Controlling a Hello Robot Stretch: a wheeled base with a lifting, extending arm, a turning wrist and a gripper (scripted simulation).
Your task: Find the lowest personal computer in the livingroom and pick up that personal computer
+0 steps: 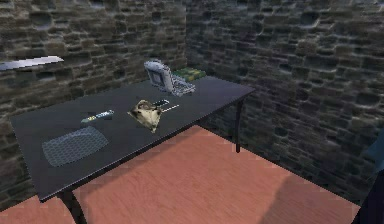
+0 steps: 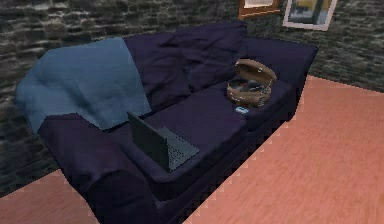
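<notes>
Forward view: dark table (image 1: 205,100) against a stone wall, red floor below. Near the table's far edge, toward its far right corner, sits what looks like an open grey laptop, the table laptop (image 1: 153,75). A small green thing (image 1: 192,73) lies just beside it. Mid-table there is a tan lumpy object (image 1: 148,114), too small to name. A slim remote-like bar (image 1: 97,117) lies toward the left edge and a grey mesh pad (image 1: 75,146) near the front left corner.

Arm side view: dark blue sofa (image 2: 205,125) with a lighter blue blanket (image 2: 85,80) draped over its back at the left end. The sofa laptop (image 2: 160,143) stands open on the seat, dark, near the seat's front edge on the left half. A brown basket-like thing (image 2: 250,82) rests at the seat's right end, well apart from it. 2 framed pictures (image 2: 308,11) hang on the wall above.

Fingers: cannot tell their state or whether they have anything.

Step, as I judge it: searching and comparing, nothing picked up yet. There are 2 candidate computers. The sofa seat looks lower than the table top, so the sofa laptop is likely the target.

Next move likely calls for lining the base up beside the sofa, setting the arm at seat height and extending toward the sofa laptop. The thin upright screen and soft cushion could make it tip.
</notes>
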